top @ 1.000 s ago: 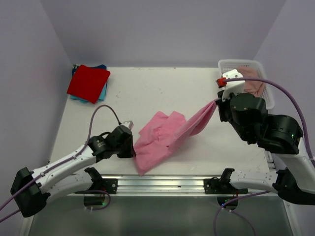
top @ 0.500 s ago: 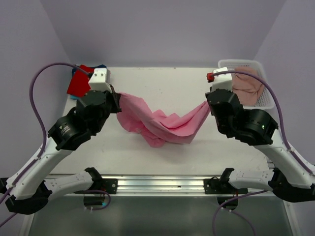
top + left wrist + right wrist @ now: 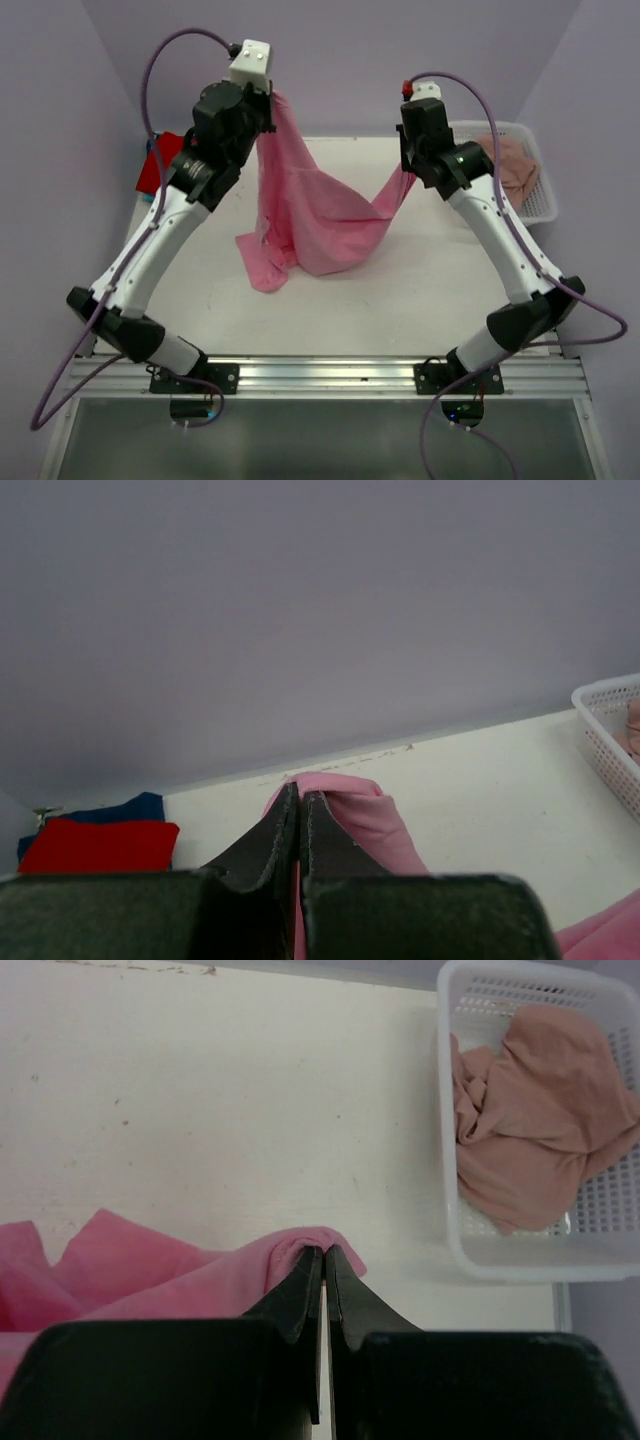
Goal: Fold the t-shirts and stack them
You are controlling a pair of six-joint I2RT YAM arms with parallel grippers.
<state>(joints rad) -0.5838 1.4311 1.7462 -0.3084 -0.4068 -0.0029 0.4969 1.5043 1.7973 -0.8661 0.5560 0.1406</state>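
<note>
The bright pink t-shirt (image 3: 320, 215) hangs in a sag between my two raised grippers, its lower folds trailing on the table. My left gripper (image 3: 268, 102) is shut on its upper left corner, high near the back wall. My right gripper (image 3: 408, 175) is shut on the other corner, a little lower. The wrist views show pink cloth (image 3: 370, 820) pinched at the left gripper's (image 3: 300, 796) tips and pink cloth (image 3: 150, 1270) at the right gripper's (image 3: 323, 1252) tips. A folded red t-shirt (image 3: 95, 845) lies on a teal-blue t-shirt (image 3: 130, 806) at the back left corner.
A white mesh basket (image 3: 542, 208) at the back right holds a crumpled dusty-pink t-shirt (image 3: 540, 1150). The red t-shirt (image 3: 158, 172) is partly hidden behind my left arm. The white table (image 3: 430, 290) ends at a metal rail along the front.
The left arm has risen, the right has come down a little, and both have moved towards the back wall. The left gripper has climbed from table level at the front left, lifting the pink t-shirt until it hangs between the grippers.
</note>
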